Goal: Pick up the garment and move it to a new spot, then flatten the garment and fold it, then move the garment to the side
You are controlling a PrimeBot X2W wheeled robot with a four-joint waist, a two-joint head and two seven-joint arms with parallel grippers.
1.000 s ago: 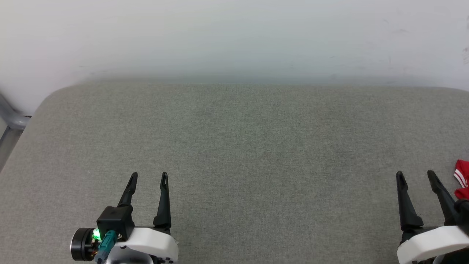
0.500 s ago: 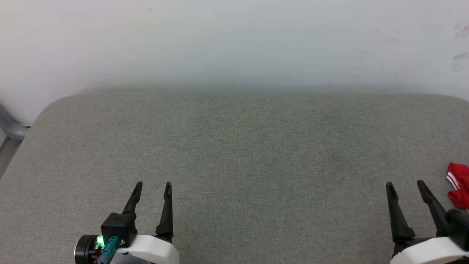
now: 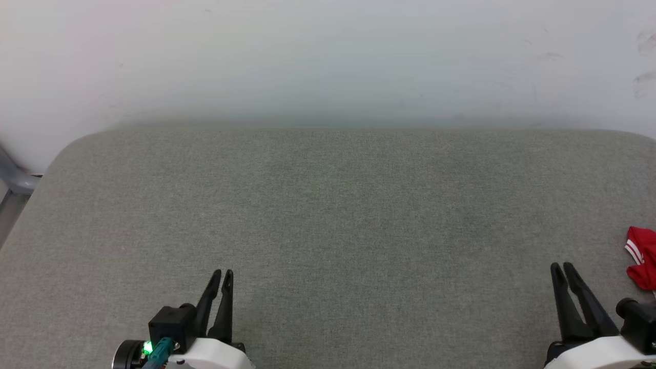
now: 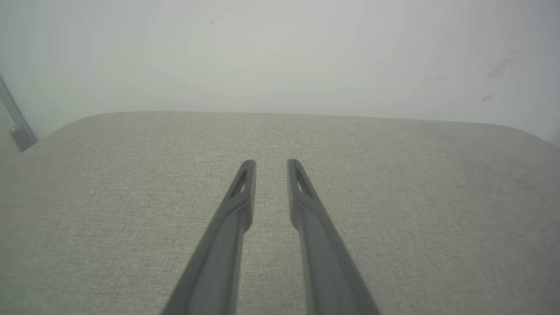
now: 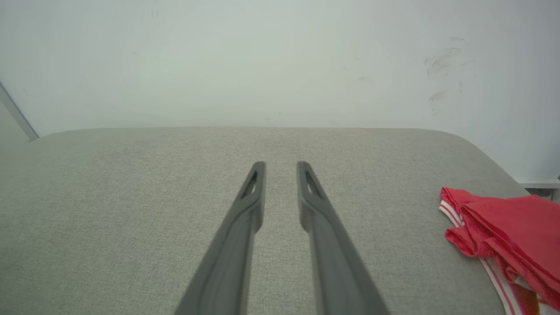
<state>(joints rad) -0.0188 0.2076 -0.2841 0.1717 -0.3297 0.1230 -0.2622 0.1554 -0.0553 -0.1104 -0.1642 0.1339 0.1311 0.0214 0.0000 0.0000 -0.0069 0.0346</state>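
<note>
The garment is a bunched red cloth with white red-striped trim, lying at the far right edge of the grey padded surface; most of it is cut off by the frame. In the right wrist view the garment lies to the right of my fingers, apart from them. My right gripper stands low at the right, left of the garment, its fingers a narrow gap apart and empty. My left gripper stands low at the left, likewise narrowly open with nothing between its fingers.
A pale wall rises right behind the padded surface's rounded far edge. A grey metal post stands off the surface's left corner. The fabric top stretches bare between the two grippers.
Both grippers' fingers have drawn much closer together and both have slid back toward the bottom edge. The view shifted slightly early on; the garment lies as before.
</note>
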